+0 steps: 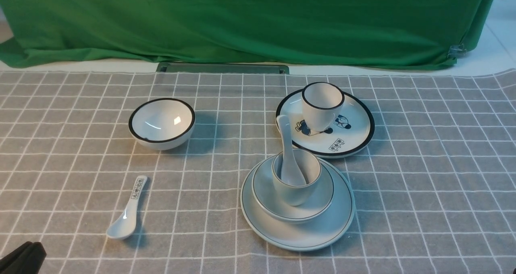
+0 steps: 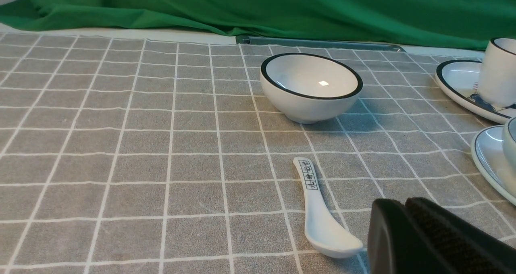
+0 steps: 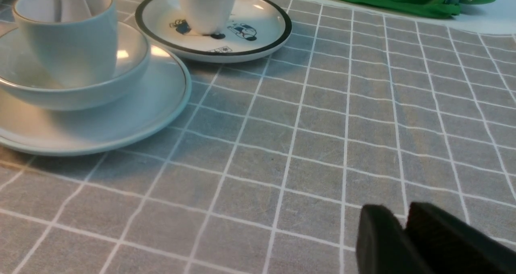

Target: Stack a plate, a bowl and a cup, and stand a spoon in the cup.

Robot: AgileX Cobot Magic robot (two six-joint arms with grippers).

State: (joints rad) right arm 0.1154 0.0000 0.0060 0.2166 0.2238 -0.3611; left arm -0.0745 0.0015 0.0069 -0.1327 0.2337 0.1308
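The plain white plate [image 1: 322, 233] lies at the front centre of the checked cloth. The thin-rimmed bowl [image 1: 264, 189] sits on it and the cup [image 1: 296, 193] stands in the bowl. The plain spoon [image 1: 285, 145] stands in the cup, handle leaning up and back. The right wrist view shows the same plate [image 3: 133, 117], bowl [image 3: 80, 96], cup [image 3: 68, 48] and spoon [image 3: 72, 2]. My left gripper [image 1: 32, 250] is raised at the front left corner, shut and empty [image 2: 405, 203]. My right gripper [image 3: 403, 213] hovers over bare cloth right of the stack, its tips a narrow gap apart, holding nothing.
A black-rimmed bowl [image 1: 162, 123] stands at the left. A spoon with black marks [image 1: 128, 211] lies near my left gripper. A cartoon plate [image 1: 350, 137] behind the stack carries a black-rimmed cup [image 1: 322, 104]. Green cloth [image 1: 242, 20] hangs behind the table.
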